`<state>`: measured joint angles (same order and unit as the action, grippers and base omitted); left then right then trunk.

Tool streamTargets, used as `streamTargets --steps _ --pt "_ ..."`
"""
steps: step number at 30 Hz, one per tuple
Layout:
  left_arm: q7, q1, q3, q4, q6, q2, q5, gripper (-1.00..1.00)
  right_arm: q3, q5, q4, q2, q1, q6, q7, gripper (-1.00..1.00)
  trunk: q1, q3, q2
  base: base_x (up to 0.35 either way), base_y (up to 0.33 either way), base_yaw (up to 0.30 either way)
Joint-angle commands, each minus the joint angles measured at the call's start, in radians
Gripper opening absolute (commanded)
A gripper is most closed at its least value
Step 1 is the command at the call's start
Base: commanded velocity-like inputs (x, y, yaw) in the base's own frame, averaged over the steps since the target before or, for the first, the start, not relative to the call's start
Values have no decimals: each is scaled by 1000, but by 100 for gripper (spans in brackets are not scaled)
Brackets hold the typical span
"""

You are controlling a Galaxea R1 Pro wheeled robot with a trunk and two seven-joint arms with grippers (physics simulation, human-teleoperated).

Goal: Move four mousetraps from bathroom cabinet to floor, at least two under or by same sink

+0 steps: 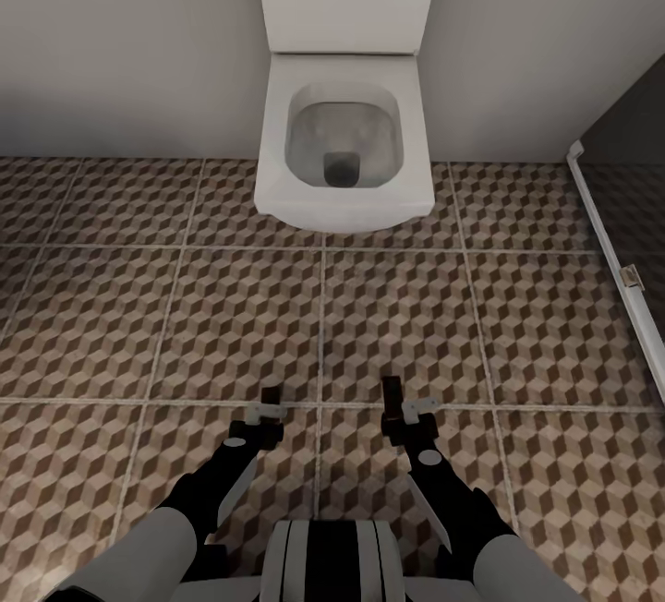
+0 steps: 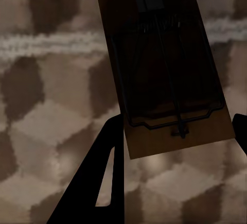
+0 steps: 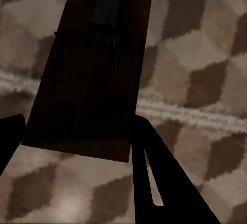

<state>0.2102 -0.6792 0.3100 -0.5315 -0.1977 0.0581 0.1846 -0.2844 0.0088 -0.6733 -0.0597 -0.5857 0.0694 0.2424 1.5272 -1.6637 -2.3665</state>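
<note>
Brown, beige and white cube-patterned bathroom floor tiles (image 1: 231, 325) fill the ground ahead of the robot, which faces a white boxy wall-hung toilet (image 1: 344, 136) against a pale grey wall. At the right side a white-framed dark panel (image 1: 614, 251) runs along the floor edge.

Both arms are held low and forward over the tiles. The left gripper (image 1: 265, 417) has its black fingers closed narrowly on a flat tan wooden mousetrap with black wire spring (image 2: 167, 74); in the left wrist view the board juts out between the fingers, with the tiles beneath. The right gripper (image 1: 399, 410) likewise clamps a second wooden mousetrap (image 3: 92, 74), dark in shadow, its wire frame faintly visible above a pale grout line.

Neither sink nor cabinet is in sight, so the robot appears to be carrying two traps while it looks for a placing spot. The main risk is releasing them here beside the toilet: they would be on the right floor, yet not next to the sink, as two of them must be. A slender edge grip could also let a board twist or slip during base motion.
</note>
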Motion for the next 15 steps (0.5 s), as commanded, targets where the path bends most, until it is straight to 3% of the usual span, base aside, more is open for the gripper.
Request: streamTargets --steps 1,6,15 --pt "9 0 8 -2 -5 -1 9 -100 -4 -3 -2 1 0 6 5 -100 4 -4 -7 0 0 0" --pt "9 0 8 -2 -5 -1 9 -100 -4 -3 -2 1 0 6 5 -100 23 -26 -42 0 0 0" --pt "9 0 8 -2 -5 -1 9 -100 -5 -4 -2 1 0 6 3 -100 23 -38 -42 0 0 0"
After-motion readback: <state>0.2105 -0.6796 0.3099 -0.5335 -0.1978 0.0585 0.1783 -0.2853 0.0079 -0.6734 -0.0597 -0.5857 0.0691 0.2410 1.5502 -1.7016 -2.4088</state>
